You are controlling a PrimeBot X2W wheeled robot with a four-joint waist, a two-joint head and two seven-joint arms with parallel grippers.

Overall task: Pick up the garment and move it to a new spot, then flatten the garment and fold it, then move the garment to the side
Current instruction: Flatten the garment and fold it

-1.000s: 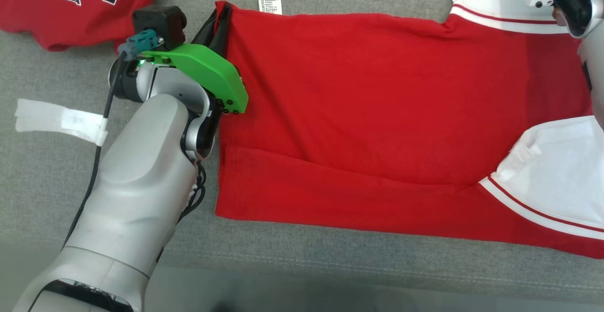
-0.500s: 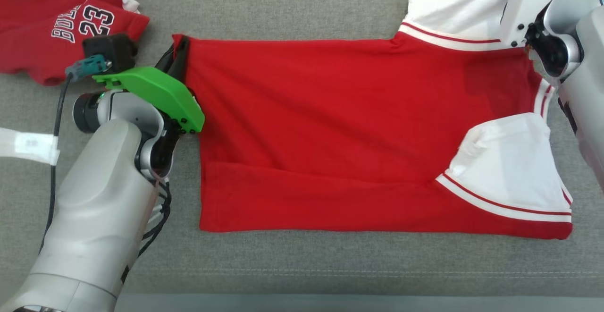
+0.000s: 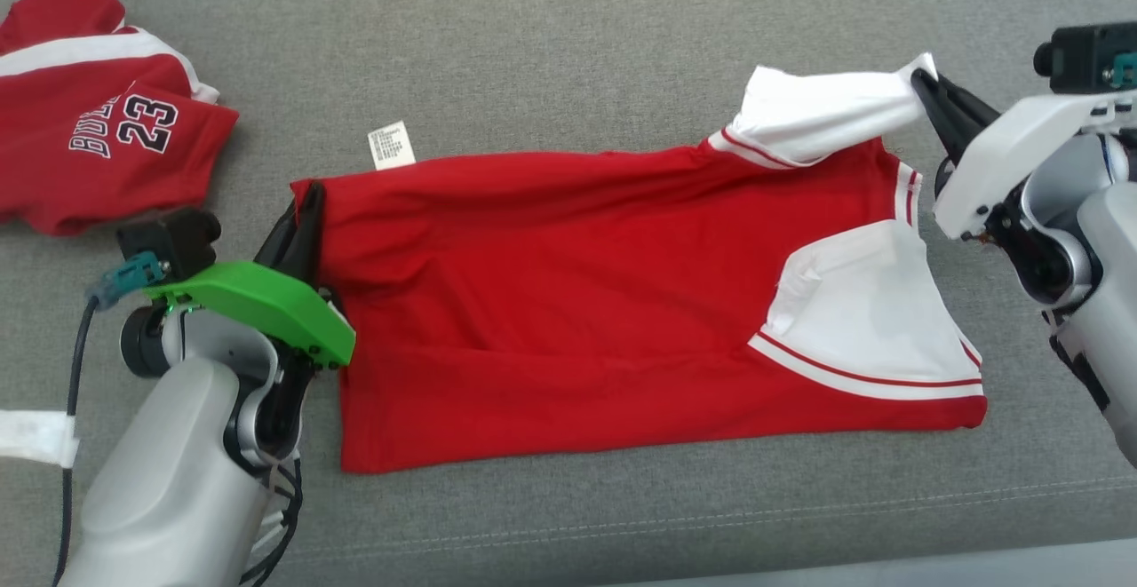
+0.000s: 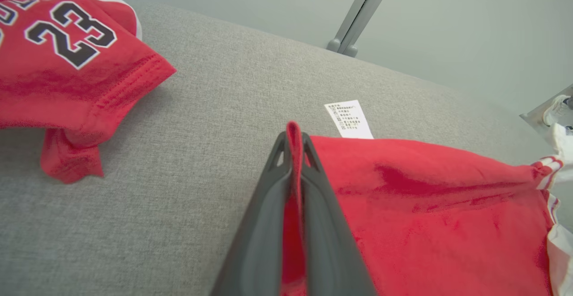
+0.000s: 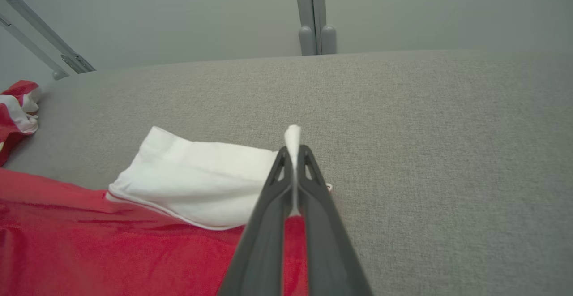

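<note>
Head view: red garment (image 3: 577, 303) lies spread across the grey couch (image 3: 568, 45). I see my left gripper (image 3: 308, 201) clamped on its far-left corner and my right gripper (image 3: 922, 85) pinching the far white sleeve. Numbered jersey (image 3: 98, 152) lies far left.

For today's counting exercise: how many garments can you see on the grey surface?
2. A red shirt spread in the middle, its ends pinched by the left gripper and right gripper; a crumpled jersey numbered 23 at the far left. More may lie out of frame.
</note>
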